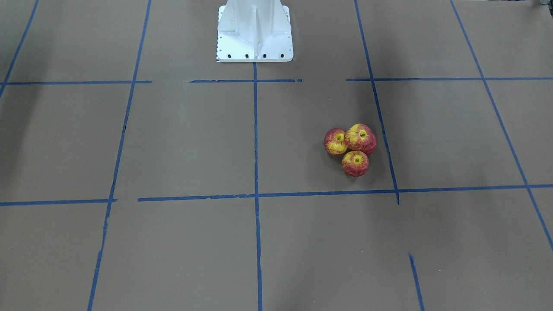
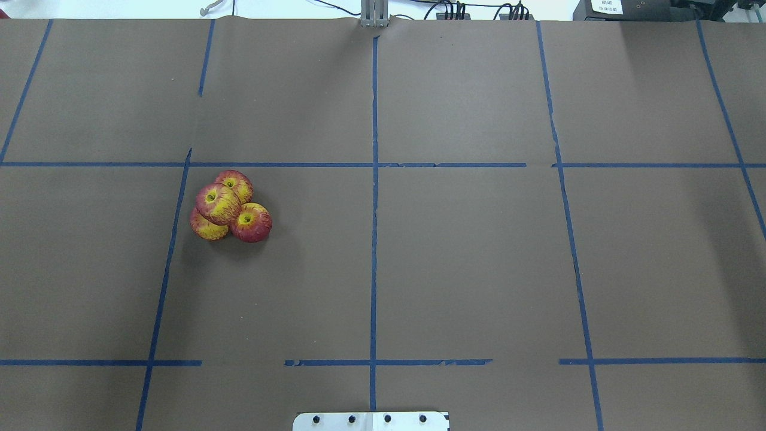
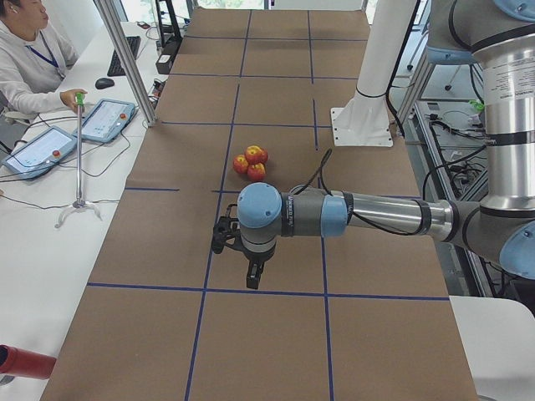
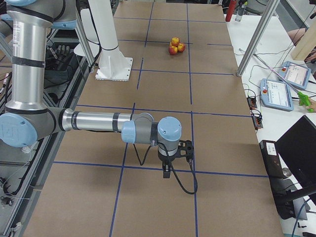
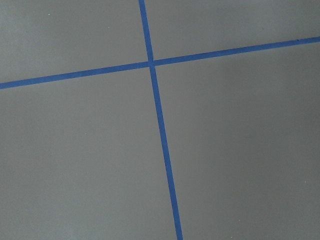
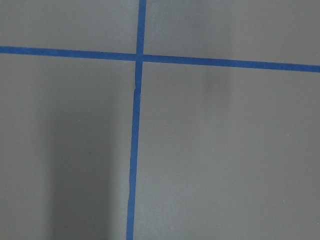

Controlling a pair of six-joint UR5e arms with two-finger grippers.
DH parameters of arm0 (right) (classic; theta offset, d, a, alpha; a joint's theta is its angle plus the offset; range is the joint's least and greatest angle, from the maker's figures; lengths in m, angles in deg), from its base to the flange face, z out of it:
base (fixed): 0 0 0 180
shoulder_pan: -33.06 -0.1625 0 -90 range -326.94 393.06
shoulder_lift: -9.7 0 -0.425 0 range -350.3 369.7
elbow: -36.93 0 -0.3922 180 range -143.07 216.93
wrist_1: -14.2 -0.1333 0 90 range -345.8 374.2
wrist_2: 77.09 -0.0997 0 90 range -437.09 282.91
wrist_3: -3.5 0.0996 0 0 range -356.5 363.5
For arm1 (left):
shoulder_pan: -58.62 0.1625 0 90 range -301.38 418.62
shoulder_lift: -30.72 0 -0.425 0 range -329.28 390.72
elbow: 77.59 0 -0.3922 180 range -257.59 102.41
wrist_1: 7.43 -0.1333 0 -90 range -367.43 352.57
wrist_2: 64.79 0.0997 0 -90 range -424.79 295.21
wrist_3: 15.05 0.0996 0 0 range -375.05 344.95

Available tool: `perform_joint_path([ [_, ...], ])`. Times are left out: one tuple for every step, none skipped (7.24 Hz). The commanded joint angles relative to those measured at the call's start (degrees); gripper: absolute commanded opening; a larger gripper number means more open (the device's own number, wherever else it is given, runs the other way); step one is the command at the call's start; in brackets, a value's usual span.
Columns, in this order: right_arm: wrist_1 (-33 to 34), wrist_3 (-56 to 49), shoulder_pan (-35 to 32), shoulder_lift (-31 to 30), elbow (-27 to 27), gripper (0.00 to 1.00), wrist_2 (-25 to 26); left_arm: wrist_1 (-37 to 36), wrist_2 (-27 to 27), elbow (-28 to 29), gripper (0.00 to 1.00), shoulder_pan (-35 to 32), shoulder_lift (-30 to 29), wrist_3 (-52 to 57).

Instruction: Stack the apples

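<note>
Four red-and-yellow apples sit in a tight pile on the brown table. One apple [image 2: 217, 203] rests on top of three others [image 2: 235, 181] [image 2: 252, 222] [image 2: 205, 229]. The front-facing view shows the top apple [image 1: 361, 138] and two lower ones [image 1: 335, 141] [image 1: 355, 163]; the fourth is hidden there. The pile also shows in the left side view [image 3: 252, 163] and the right side view [image 4: 175, 45]. My left gripper [image 3: 251, 276] hangs above the table, well away from the pile; I cannot tell if it is open. My right gripper [image 4: 168, 170] hangs at the opposite end of the table; I cannot tell its state.
The white robot pedestal [image 1: 255, 36] stands at the table's robot-side edge. Blue tape lines [image 2: 374, 197] grid the brown paper. An operator [image 3: 25, 71], tablets [image 3: 104, 119] and a metal post [image 3: 125, 58] are beside the table. Both wrist views show only paper and tape.
</note>
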Motion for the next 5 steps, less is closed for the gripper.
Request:
perform_joint_path([
  [0.0, 0.0, 0.0, 0.0, 0.0, 1.00, 0.0, 0.0, 0.6, 0.0, 1.00, 0.0, -0.4, -0.1],
  [0.0, 0.0, 0.0, 0.0, 0.0, 1.00, 0.0, 0.0, 0.6, 0.0, 1.00, 0.0, -0.4, -0.1],
  [0.0, 0.0, 0.0, 0.0, 0.0, 1.00, 0.0, -0.1, 0.6, -0.3, 1.00, -0.1, -0.3, -0.1],
  [0.0, 0.0, 0.0, 0.0, 0.0, 1.00, 0.0, 0.0, 0.6, 0.0, 1.00, 0.0, -0.3, -0.1],
  [0.0, 0.0, 0.0, 0.0, 0.0, 1.00, 0.0, 0.0, 0.6, 0.3, 1.00, 0.0, -0.6, -0.1],
])
